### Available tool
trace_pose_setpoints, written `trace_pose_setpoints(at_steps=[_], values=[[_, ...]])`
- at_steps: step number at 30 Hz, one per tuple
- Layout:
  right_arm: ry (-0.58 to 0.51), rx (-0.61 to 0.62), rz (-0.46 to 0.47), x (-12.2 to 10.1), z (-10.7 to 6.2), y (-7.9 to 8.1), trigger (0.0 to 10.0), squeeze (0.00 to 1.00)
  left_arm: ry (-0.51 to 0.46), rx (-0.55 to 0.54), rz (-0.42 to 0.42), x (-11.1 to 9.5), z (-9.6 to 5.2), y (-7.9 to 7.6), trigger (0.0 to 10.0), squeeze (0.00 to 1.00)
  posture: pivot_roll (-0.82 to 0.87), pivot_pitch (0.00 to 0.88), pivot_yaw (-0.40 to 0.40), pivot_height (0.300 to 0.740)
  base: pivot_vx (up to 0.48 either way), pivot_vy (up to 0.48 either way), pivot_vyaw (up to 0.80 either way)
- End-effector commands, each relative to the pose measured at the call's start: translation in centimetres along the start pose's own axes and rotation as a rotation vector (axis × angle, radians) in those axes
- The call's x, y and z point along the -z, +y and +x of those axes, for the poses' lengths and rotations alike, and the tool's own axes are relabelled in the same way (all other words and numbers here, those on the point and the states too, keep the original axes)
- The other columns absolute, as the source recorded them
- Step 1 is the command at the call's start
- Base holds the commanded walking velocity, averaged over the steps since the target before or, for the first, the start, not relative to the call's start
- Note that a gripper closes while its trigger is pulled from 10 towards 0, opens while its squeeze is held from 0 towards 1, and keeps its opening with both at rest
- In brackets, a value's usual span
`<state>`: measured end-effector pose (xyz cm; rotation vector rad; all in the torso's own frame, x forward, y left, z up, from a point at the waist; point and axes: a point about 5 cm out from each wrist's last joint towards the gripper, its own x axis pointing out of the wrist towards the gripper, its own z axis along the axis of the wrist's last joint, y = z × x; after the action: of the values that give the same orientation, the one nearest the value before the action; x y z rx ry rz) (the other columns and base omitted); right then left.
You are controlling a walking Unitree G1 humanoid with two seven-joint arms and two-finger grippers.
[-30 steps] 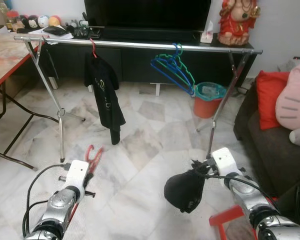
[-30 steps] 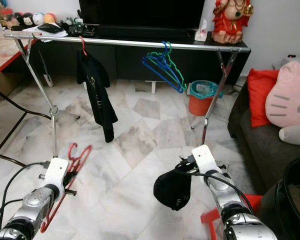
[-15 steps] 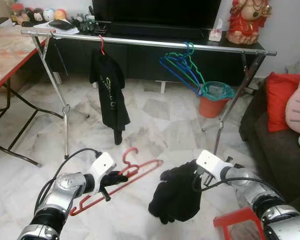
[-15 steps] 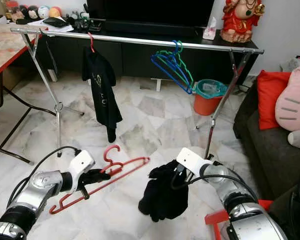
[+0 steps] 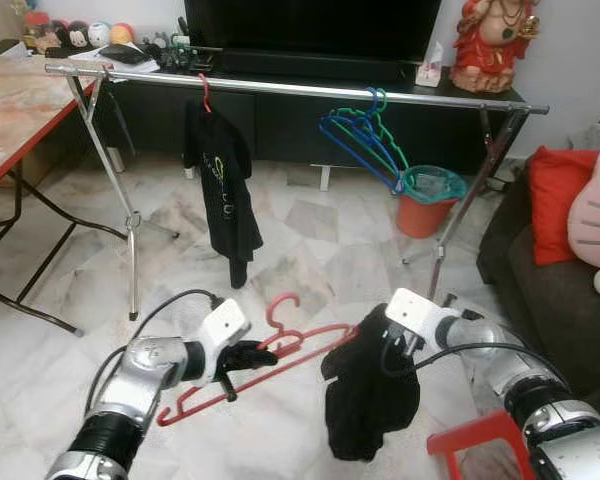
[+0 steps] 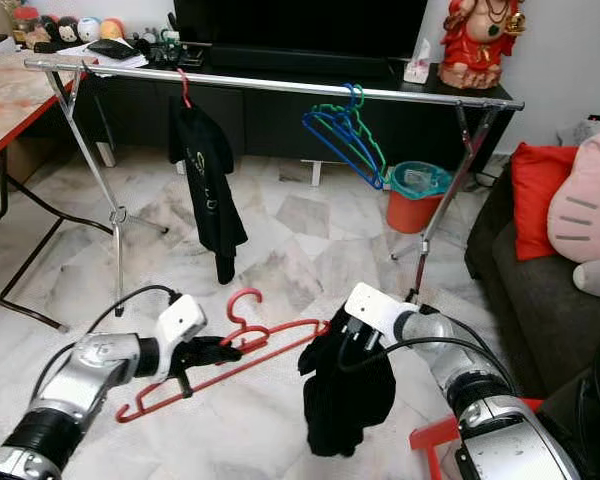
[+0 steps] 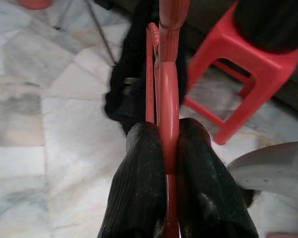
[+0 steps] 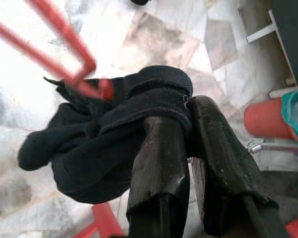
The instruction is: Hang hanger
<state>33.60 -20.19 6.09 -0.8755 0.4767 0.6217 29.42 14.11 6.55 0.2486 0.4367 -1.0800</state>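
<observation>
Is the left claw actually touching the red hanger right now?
Touching. In the left wrist view, the left claw has both black fingers pressed against the red hanger, its bar clamped between them with no gap.

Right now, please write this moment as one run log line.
left gripper: shut on red hanger | right gripper: shut on black garment | hanger tip at garment | rail: ahead

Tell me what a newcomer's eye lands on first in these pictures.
First, the red hanger clamped in the left gripper low in front, its tip meeting the black garment that hangs from the right gripper. Behind them a long metal clothes rail spans the room, carrying a black shirt on the left and a bunch of blue and green hangers towards the right.
</observation>
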Motion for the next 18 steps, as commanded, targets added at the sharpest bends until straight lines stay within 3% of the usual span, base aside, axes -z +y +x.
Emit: trace_pose_setpoints(at_steps=[1, 7, 18], values=[[-0.040, 0.018, -0.012, -1.0, -0.1, -0.8, 10.0, 0.00, -0.032, 0.043, 0.007, -1.0, 0.4, -0.5, 10.0, 0.00, -0.01, 0.000, -0.053, 0.740, 0.000, 0.000, 0.00], [-0.046, 0.011, -0.019, -1.2, 0.0, -0.7, 10.0, 0.00, -0.045, 0.063, 0.003, -1.5, 0.7, -0.8, 10.0, 0.00, -0.01, 0.000, -0.056, 0.740, 0.000, 0.000, 0.00], [-0.070, -0.001, -0.001, -1.5, 0.0, -0.5, 10.0, 0.00, -0.052, -0.098, 0.042, -2.1, 1.1, 0.4, 10.0, 0.00, -0.01, 0.000, -0.054, 0.740, 0.000, 0.000, 0.00]])
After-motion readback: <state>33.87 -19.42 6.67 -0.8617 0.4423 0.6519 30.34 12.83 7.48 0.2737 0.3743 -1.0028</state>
